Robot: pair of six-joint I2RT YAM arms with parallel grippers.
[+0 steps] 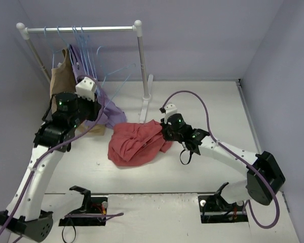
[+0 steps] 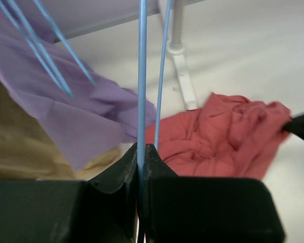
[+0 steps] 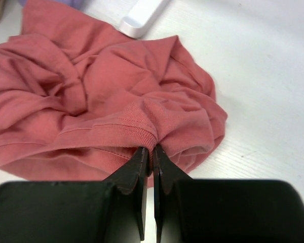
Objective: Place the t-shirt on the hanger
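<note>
The salmon-red t-shirt (image 1: 134, 144) lies crumpled on the table in front of the rack. My right gripper (image 1: 164, 134) is at its right edge, and in the right wrist view it (image 3: 153, 150) is shut on a ribbed fold of the t-shirt (image 3: 91, 101). My left gripper (image 1: 97, 103) is raised to the left of the shirt. In the left wrist view it (image 2: 142, 152) is shut on a thin rod of a light-blue hanger (image 2: 142, 76), which reaches up and right in the top view (image 1: 122, 75). The t-shirt (image 2: 218, 136) lies beyond that hanger.
A white clothes rack (image 1: 81, 29) with post (image 1: 141, 61) and foot (image 1: 144, 109) stands at the back left. Several more blue hangers (image 1: 81, 43) hang on it. A tan garment (image 1: 61, 76) and a lilac-purple garment (image 1: 109, 109) hang beside my left gripper.
</note>
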